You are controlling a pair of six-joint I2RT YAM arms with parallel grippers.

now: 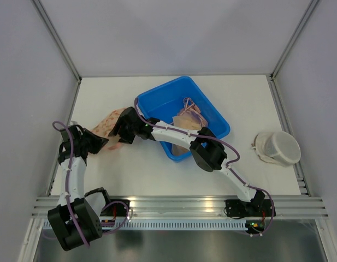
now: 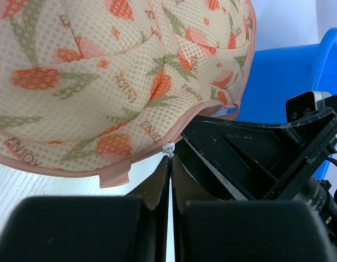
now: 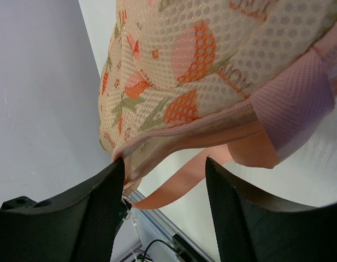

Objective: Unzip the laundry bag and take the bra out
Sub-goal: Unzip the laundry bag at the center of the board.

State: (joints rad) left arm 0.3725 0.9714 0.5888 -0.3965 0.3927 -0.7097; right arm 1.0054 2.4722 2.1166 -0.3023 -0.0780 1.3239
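Note:
The laundry bag (image 1: 107, 125) is cream mesh with orange fruit prints and pink trim. It lies on the table left of the blue bin (image 1: 209, 106). My left gripper (image 1: 102, 143) is at its near edge, shut on the small white zipper pull (image 2: 169, 148) at the pink zip seam (image 2: 75, 165). My right gripper (image 1: 122, 134) reaches in from the right and is open. Its fingers stand either side of the bag's pink strap loop (image 3: 182, 179), with the left finger (image 3: 105, 191) touching the bag's rim. What is inside the bag does not show.
A beige garment with thin straps (image 1: 187, 117) lies in the blue bin. A white round mesh bag (image 1: 277, 147) sits at the right. The right gripper's black body (image 2: 255, 158) is close beside the left fingers. Grey walls enclose the table.

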